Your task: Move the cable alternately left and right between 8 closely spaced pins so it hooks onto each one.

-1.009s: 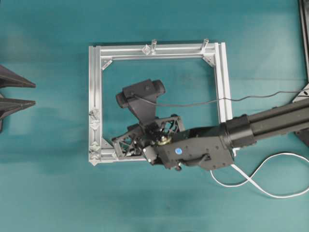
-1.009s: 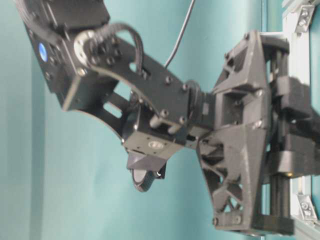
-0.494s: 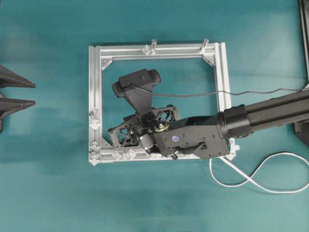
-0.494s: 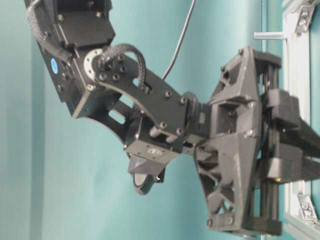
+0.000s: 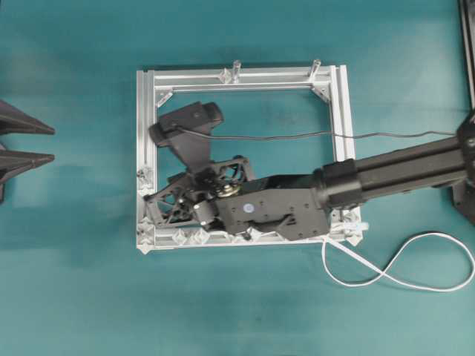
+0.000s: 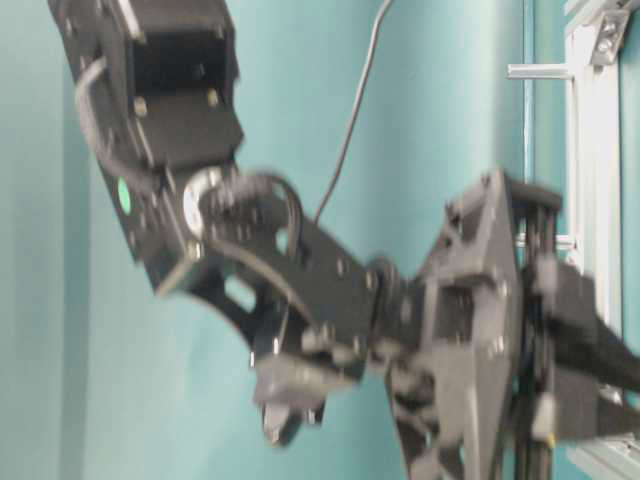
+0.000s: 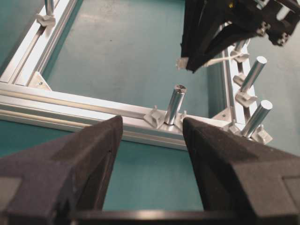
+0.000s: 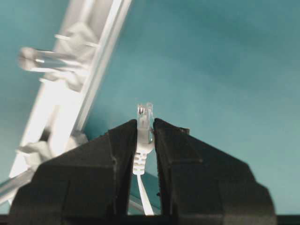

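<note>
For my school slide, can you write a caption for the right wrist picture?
Right end effector pinches the white cable just behind its clear plug, beside the blurry silver frame rail.

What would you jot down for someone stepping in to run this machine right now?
Right hand: shut on the cable just behind its clear plug, low inside the frame near its left rail.
Left hand: open, holding nothing, parked off the frame's left side.
Cable: it trails from under the right arm past the frame's lower right corner, then lies in a loose loop on the table.
Pins: along the bottom and left rails.
Done: cable picked up and carried to the frame. Whether it hooks any pin, I cannot tell; the arm hides it.
Left: weave it left and right around the pins.
</note>
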